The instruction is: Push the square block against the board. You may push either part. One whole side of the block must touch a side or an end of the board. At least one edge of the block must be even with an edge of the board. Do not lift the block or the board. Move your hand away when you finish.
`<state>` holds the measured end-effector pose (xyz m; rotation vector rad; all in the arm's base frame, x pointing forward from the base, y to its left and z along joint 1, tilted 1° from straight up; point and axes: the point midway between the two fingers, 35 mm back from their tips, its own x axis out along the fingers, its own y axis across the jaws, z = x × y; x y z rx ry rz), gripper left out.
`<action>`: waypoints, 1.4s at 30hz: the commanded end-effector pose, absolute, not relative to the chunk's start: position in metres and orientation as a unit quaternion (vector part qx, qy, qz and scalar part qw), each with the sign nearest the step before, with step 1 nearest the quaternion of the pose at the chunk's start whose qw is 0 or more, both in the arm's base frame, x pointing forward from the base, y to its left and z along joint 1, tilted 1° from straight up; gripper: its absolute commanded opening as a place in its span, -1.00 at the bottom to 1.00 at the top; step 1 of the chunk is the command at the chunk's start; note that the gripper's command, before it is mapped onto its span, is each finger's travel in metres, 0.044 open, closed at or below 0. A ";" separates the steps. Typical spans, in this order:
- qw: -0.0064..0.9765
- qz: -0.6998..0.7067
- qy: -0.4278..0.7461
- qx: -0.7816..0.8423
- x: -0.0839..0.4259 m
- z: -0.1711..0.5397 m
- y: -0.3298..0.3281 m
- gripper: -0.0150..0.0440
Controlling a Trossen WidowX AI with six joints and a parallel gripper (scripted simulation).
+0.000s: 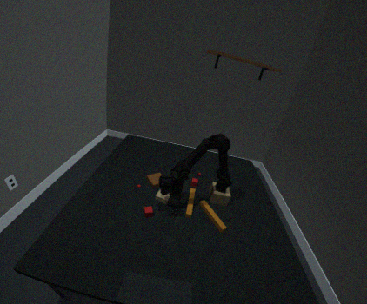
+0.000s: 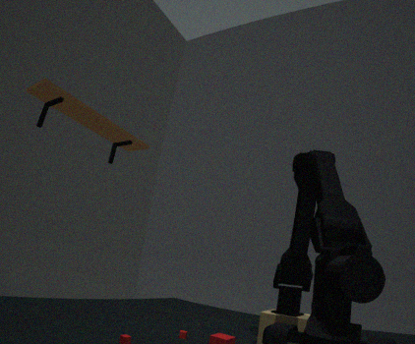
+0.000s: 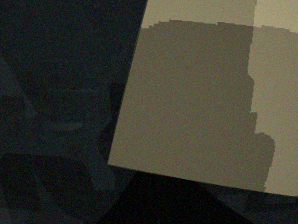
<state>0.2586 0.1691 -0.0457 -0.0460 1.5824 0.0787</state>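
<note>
The square block [image 1: 163, 197] [image 3: 190, 100], which I take to be the pale beige piece, lies on the dark table, partly hidden by the arm in the top view. The board [image 1: 154, 178], which I take to be the orange-brown flat piece, lies just beyond it, up and to the left. The arm hides part of the space between them, so I cannot tell whether they touch. My gripper [image 1: 174, 201] [image 3: 167, 187] is shut and empty, low beside the block. In the wrist view the black fingers are at the block's near edge, which is slightly tilted, with their shadow across its top.
Two orange strips [image 1: 190, 208] [image 1: 213, 215] lie to the right of the gripper. A red cube [image 1: 149, 212] is in front of the block; another red cube [image 1: 194, 181] lies behind the arm. The arm's base stands on a beige box [image 1: 220, 199] [image 2: 268, 326]. A shelf hangs on the wall.
</note>
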 end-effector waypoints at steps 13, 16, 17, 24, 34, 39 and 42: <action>0.706 0.035 0.707 -0.021 0.285 -0.044 0.168 -0.49; 0.706 0.035 0.707 -0.021 0.289 -0.044 0.168 -0.49; 0.706 0.035 0.707 -0.021 0.290 -0.044 0.168 -0.49; 0.707 0.035 0.706 -0.021 0.300 -0.044 0.166 -0.49; 0.707 0.035 0.706 -0.021 0.313 -0.044 0.164 -0.49; 0.707 0.035 0.706 -0.021 0.318 -0.044 0.163 -0.49; 0.707 0.035 0.706 -0.021 0.316 -0.044 0.163 -0.49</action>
